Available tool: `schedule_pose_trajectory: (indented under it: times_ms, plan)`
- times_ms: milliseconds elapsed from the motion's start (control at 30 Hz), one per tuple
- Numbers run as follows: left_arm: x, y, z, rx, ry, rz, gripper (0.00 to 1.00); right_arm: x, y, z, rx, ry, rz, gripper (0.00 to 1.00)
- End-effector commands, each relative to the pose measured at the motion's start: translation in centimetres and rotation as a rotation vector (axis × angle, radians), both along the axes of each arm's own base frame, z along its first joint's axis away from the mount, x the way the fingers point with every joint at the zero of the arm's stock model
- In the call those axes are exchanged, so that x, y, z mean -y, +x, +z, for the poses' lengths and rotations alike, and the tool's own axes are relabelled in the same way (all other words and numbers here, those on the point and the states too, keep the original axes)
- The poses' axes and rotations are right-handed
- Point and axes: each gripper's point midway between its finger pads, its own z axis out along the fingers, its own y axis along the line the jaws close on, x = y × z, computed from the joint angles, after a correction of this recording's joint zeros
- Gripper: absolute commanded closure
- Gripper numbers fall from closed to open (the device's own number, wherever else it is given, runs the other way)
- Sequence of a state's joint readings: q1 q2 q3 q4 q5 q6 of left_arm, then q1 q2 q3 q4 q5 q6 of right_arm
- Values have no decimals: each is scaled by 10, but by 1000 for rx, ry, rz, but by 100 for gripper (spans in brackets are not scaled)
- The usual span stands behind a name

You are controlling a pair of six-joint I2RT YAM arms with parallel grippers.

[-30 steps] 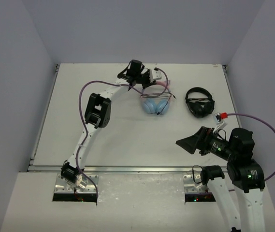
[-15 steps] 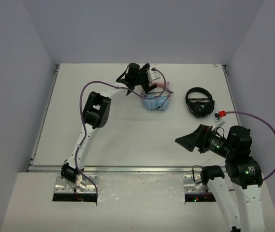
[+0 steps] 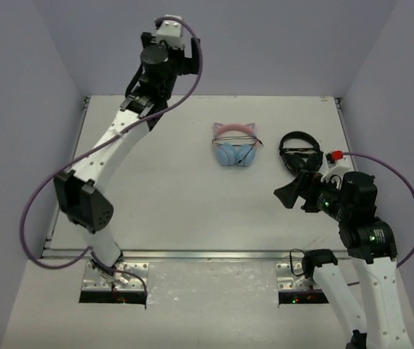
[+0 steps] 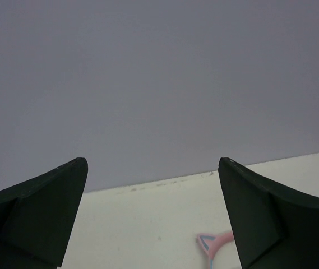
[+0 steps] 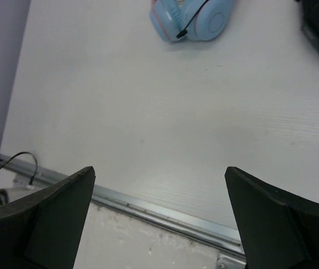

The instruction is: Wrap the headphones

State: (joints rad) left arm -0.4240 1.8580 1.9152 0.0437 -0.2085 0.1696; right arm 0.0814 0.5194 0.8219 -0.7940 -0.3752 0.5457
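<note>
My left arm stretches up high, its left gripper [image 4: 151, 162] spread apart and empty. The headphones [image 3: 234, 147] lie below and right of it (cable crossing the earcups). My right gripper [image 5: 159, 171], fingers apart, hovers short of them.

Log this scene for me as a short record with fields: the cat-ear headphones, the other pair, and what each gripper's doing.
Cat-ear headphones: lying on the table, far centre, nothing gripping them
Thin black cable: lying across the blue earcups
Black headphones: on the table to their right, apart from them
Left gripper: open, empty, high up near the back wall
Right gripper: open, empty, over the near right of the table
</note>
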Motion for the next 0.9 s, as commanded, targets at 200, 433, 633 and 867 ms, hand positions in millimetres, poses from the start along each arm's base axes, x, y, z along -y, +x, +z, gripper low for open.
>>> schedule_pose_trajectory:
  times_ms: [200, 433, 633, 867]
  plan:
    - [-178, -224, -70, -287, -304, 563, 0, 73, 26, 25, 108, -416, -203, 1]
    - [-233, -334, -130, -270, -296, 609, 0, 71, 13, 14, 119, -425, -184, 1]
    - [-229, -363, -108, -108, -380, 440, 0, 77, 0, 1, 159, -468, -191, 1]
    - [-222, -378, -104, -80, -447, 353, 0, 88, -27, 29, 223, -508, -211, 1]
